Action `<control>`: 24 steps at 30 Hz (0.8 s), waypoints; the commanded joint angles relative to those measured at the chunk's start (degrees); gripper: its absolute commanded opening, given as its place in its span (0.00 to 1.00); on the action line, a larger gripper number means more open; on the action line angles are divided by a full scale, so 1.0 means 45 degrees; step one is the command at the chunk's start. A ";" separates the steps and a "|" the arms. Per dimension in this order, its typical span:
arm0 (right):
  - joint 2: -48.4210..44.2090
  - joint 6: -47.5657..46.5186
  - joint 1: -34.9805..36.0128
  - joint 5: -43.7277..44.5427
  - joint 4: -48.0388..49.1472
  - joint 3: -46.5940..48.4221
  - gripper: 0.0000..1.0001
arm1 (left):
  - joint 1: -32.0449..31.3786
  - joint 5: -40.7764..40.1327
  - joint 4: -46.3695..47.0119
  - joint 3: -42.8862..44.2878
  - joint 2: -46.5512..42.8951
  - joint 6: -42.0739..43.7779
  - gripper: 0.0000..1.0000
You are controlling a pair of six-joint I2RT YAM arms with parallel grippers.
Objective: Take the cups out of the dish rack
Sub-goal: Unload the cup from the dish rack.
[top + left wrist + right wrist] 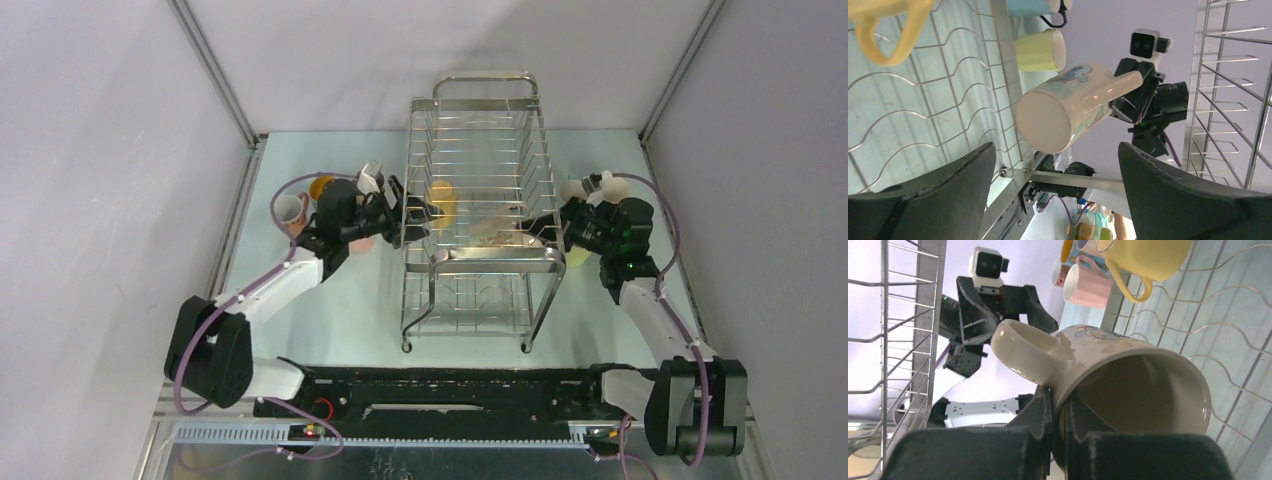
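Cream mug [1068, 107] lies sideways across the dish rack [497, 256], base facing the wide-open, empty left fingers [948, 190], rim wall pinched tight by the right fingers [1040, 412].

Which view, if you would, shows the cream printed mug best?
Left wrist: the cream printed mug shows whole: base, print and handle. Right wrist shows its mouth and handle, clamped by the right tool. From above it is a pale blur inside the dish rack.
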 commanded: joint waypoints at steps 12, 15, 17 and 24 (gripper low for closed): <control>-0.2265 -0.2804 -0.0803 0.1676 -0.6547 0.2388 0.00 | 0.0818 -0.2009 -0.5072 -0.0528 -0.2988 0.3421 1.00; -0.2561 -0.3583 -0.0913 0.2258 -0.8398 0.3050 0.00 | 0.0874 -0.2133 -0.5721 -0.0468 -0.3340 0.4081 1.00; -0.2719 -0.4025 -0.0996 0.2690 -0.9662 0.3577 0.00 | 0.0889 -0.2203 -0.5944 -0.0453 -0.3551 0.4369 1.00; -0.3151 -0.5358 -0.1465 0.4293 -1.3662 0.5495 0.00 | 0.0901 -0.2316 -0.6517 -0.0390 -0.4011 0.5235 1.00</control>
